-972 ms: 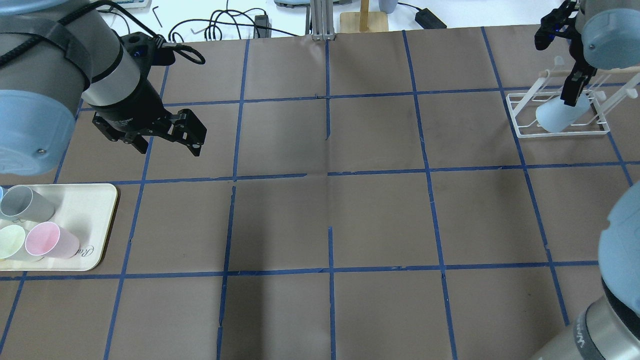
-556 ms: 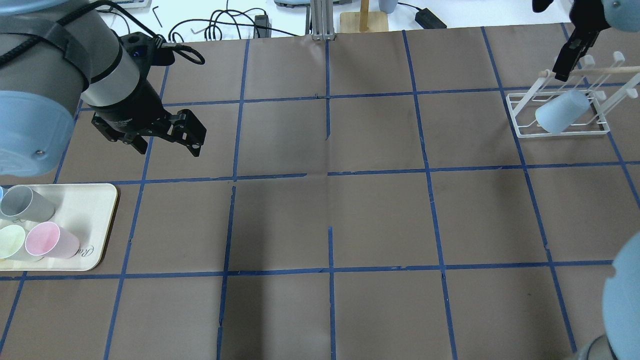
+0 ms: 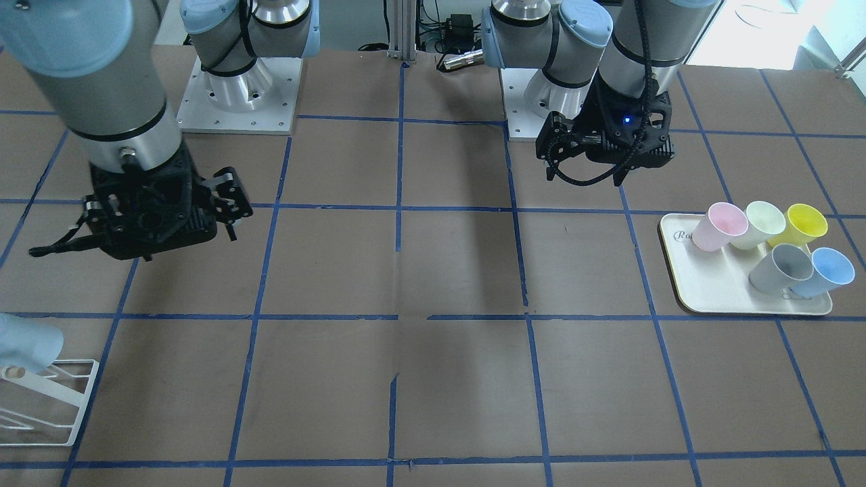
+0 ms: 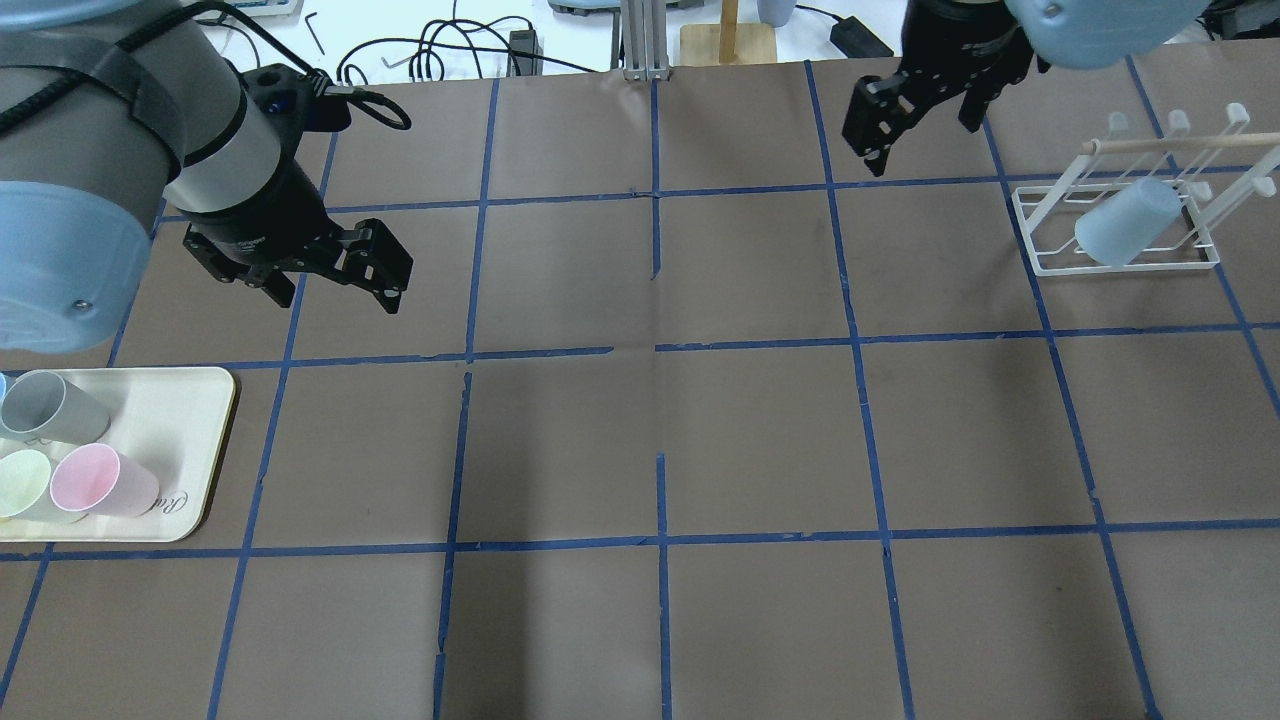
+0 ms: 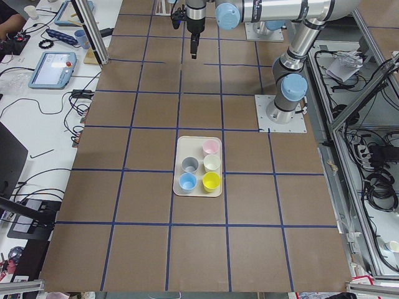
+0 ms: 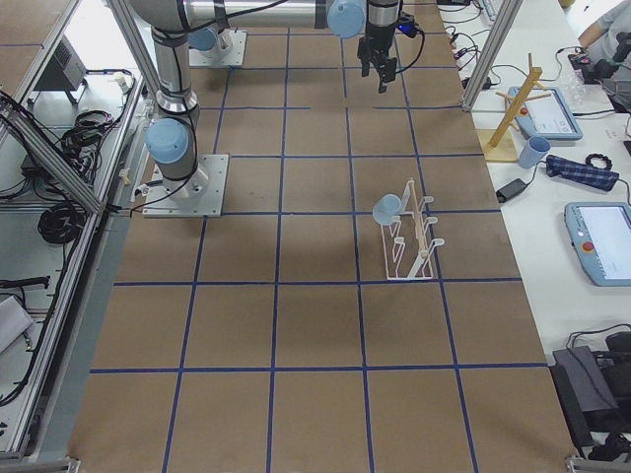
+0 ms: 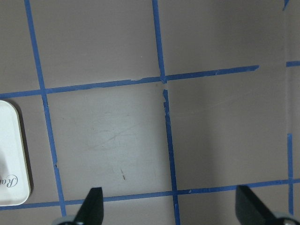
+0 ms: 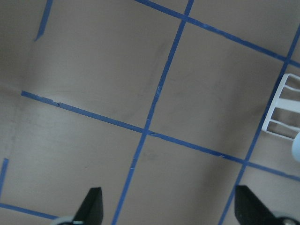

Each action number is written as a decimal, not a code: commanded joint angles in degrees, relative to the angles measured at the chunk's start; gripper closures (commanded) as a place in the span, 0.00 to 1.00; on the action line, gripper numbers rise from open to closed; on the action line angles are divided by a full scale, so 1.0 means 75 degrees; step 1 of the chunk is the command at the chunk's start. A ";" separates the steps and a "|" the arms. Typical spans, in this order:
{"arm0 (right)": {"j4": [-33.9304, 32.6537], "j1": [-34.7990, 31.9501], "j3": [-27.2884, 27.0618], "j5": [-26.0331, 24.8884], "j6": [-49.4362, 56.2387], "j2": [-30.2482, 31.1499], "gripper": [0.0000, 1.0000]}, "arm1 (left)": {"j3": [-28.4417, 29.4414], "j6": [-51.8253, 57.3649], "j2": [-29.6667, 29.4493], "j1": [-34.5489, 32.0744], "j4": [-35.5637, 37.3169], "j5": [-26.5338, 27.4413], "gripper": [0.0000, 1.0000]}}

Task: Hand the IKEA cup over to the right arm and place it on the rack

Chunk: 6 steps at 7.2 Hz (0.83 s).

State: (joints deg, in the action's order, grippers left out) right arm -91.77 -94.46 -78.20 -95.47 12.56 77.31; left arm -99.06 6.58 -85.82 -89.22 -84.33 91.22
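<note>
The IKEA cup [image 4: 1125, 222] lies tilted, mouth down, on the white wire rack [image 4: 1042, 262] at the table's far right, free of both grippers. It also shows in the front view [image 3: 24, 341] on the rack [image 3: 51, 404], in the right side view [image 6: 386, 208], and at the edge of the right wrist view [image 8: 296, 149]. My right gripper [image 4: 918, 120] is open and empty, raised, about one grid square left of the rack. My left gripper [image 4: 322, 283] is open and empty above the far-left table, beyond the tray.
A cream tray [image 4: 185, 420] at the near left holds a grey cup [image 4: 50, 405], a pink cup [image 4: 100, 482] and a pale green cup [image 4: 22, 482]; the front view adds a yellow cup [image 3: 805, 223] and a deeper blue cup [image 3: 829, 269]. Cables and a wooden stand [image 4: 729, 30] lie behind the table.
My right gripper has let go of the cup, risen off the rack and swung left. The cup stays on the rack. The left arm has not moved.
</note>
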 commanded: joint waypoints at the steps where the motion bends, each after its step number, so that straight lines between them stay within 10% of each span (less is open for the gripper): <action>1: 0.0164 -0.0086 -0.0177 0.0143 -0.1660 0.0074 0.00 | 0.0001 0.0001 0.0041 -0.0058 -0.0145 0.0002 0.00; 6: 0.0025 0.0804 -0.1362 0.0944 -0.1966 0.1350 0.00 | 0.0118 0.0001 0.0017 0.0000 -0.0264 0.0036 0.00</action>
State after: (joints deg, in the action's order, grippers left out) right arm -90.87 -89.88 -86.53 -92.62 -1.27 85.22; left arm -98.21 6.59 -85.73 -89.48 -86.32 91.27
